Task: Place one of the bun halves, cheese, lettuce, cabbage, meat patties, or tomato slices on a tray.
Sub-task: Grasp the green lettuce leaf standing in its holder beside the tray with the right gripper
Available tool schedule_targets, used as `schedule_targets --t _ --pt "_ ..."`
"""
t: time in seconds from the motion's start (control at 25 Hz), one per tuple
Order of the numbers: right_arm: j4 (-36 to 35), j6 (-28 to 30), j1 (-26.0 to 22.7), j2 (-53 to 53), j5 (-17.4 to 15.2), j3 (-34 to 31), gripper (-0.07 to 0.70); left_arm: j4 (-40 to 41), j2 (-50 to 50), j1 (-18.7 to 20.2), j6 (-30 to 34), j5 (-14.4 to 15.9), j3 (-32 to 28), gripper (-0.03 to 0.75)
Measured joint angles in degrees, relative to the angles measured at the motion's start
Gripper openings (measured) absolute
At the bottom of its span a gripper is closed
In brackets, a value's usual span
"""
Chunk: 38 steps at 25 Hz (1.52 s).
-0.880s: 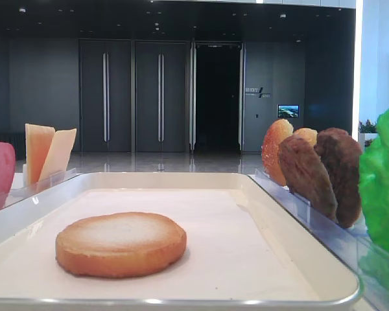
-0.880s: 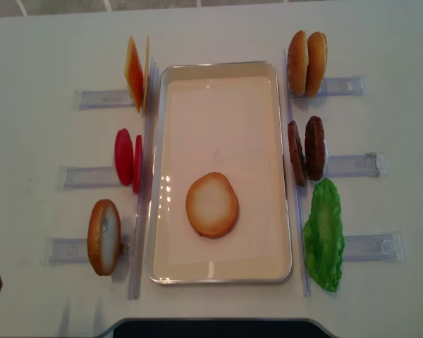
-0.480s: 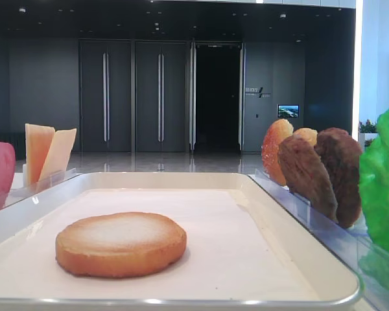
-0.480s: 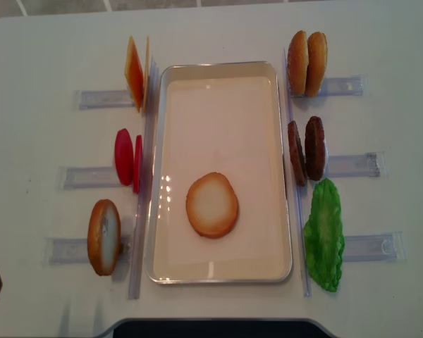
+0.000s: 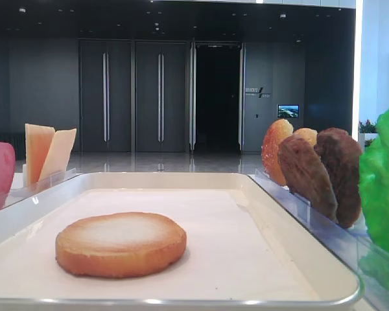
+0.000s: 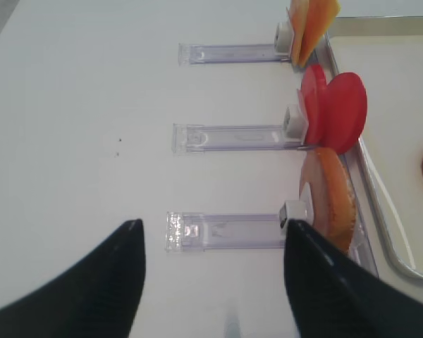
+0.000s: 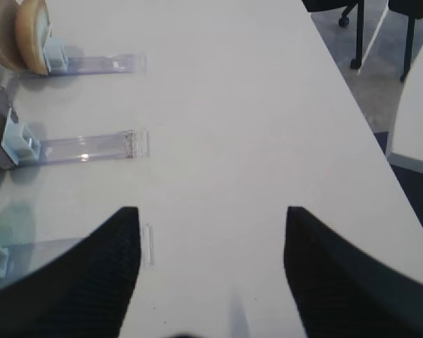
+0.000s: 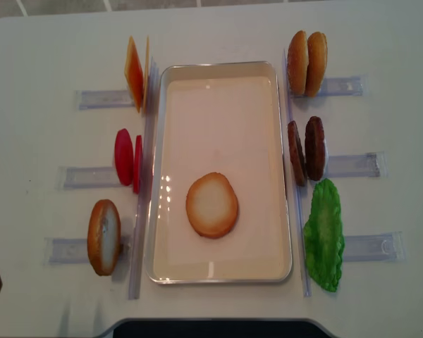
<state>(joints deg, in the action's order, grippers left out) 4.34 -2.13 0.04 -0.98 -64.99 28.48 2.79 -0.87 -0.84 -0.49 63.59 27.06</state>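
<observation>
One flat bun half [image 8: 211, 205] already lies on the tray [image 8: 222, 68], and both arms are parked back off it with a next pick yet to start. The right gripper [image 7: 211, 232] hangs with jaws wide apart and empty, the patties [image 8: 306, 150] and lettuce [image 8: 324, 236] ahead to its left. The left gripper [image 6: 213, 243] gapes empty too, tomato slices [image 6: 333, 105] and cheese [image 6: 311, 21] ahead to its right; next comes reaching for one piece and closing on it.

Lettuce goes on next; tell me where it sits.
In the overhead view, the lettuce stands in a clear rack right of the tray, just below the meat patties.
</observation>
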Motion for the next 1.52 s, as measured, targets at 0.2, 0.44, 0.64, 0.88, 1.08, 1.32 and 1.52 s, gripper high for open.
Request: schedule_targets --t 0.2,0.44,0.64,0.88,1.08,1.32,1.52 --pt "-0.1 0.0 0.0 -11.1 0.0 0.0 0.454 0.0 0.0 0.0 0.0 0.0 0.0 0.471" --pt "-0.1 0.0 0.0 -23.1 0.1 0.0 0.454 0.0 0.0 0.0 0.0 0.0 0.0 0.471" --pt "-1.8 0.0 0.0 -32.7 -3.1 2.3 0.454 0.0 0.0 0.0 0.0 0.0 0.0 0.471" --pt "-4.3 0.0 0.0 -41.8 -5.1 10.9 0.454 0.0 0.0 0.0 0.0 0.0 0.0 0.471" --pt "-5.8 0.1 0.0 -49.3 -5.0 19.9 0.454 0.0 0.0 0.0 0.0 0.0 0.0 0.471" --pt "-10.0 1.1 0.0 -57.2 -4.9 24.7 0.454 0.0 0.0 0.0 0.0 0.0 0.0 0.471" --pt "-11.1 1.6 0.3 -59.8 -5.0 24.7 0.454 0.0 0.0 0.0 0.0 0.0 0.0 0.471"
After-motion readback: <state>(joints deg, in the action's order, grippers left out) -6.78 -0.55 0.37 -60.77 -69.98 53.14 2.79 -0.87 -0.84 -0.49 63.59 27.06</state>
